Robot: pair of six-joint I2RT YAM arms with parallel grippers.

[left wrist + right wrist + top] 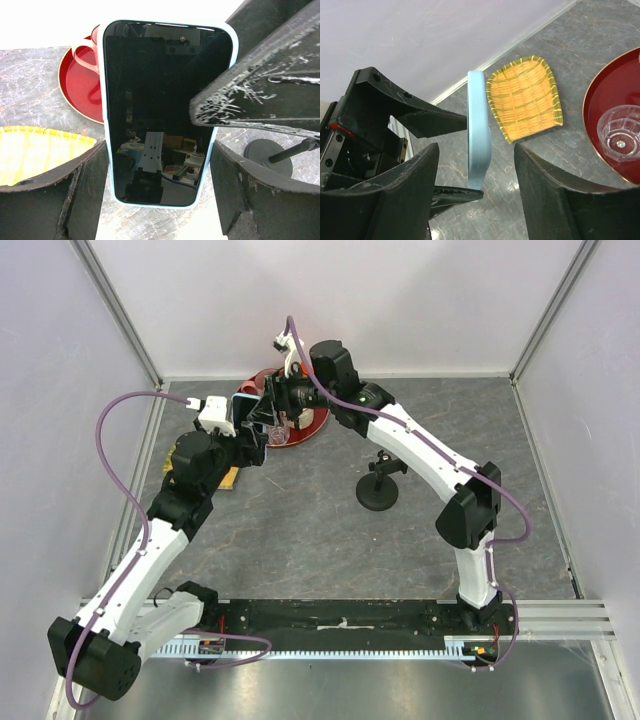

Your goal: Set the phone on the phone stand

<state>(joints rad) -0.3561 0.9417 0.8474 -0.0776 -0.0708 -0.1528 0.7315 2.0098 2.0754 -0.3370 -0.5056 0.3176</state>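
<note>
The phone (160,110), dark screen with a light blue rim, is held in the air between both arms at the back left (255,422). My left gripper (159,155) is shut on its long edges, with the screen facing the wrist camera. In the right wrist view the phone (479,130) shows edge-on. My right gripper (476,150) is open around it, one finger before each face with a gap on both sides. One right finger (260,85) crosses in front of the screen. The black phone stand (378,485) stands on the table to the right (270,155).
A red round tray (310,425) lies at the back, below the grippers, with a pink cup (85,55) and a clear glass (620,135) on it. A yellow woven basket (525,97) lies at the left (230,478). White walls enclose the table.
</note>
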